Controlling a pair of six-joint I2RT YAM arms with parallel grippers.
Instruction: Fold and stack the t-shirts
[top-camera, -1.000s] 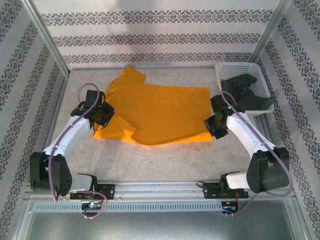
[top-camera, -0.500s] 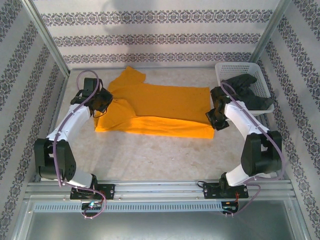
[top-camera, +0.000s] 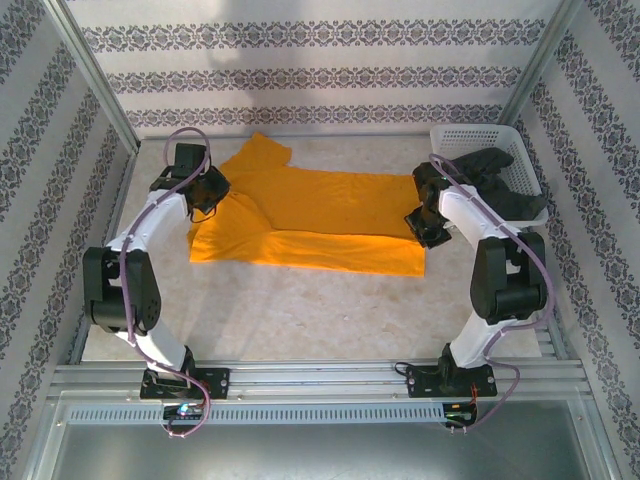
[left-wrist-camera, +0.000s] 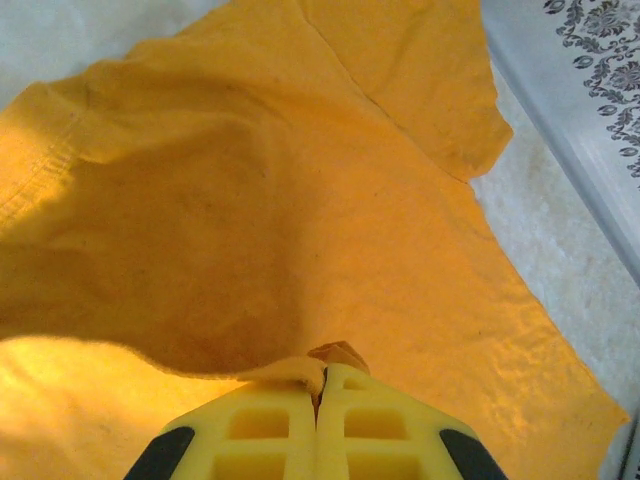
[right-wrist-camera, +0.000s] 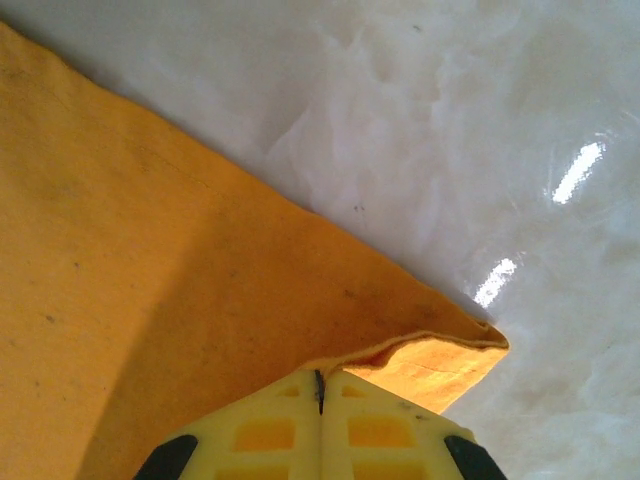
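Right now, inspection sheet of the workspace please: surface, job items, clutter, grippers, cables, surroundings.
Surface: pale marbled table top, bare in front of the shirt.
Job's things: orange-yellow t-shirt lies spread mid-table, its near part doubled over; dark grey t-shirt sits bunched in the white basket at the far right corner.
Clutter: nothing seen.
Grippers: left gripper is shut on the orange-yellow t-shirt's cloth at its left side; right gripper is shut on its edge beside a right corner.
Cables: purple cables run along both arms in loose loops, not touching the cloth as far as I can see.
Surroundings: patterned walls on three sides, metal rail at the near edge.
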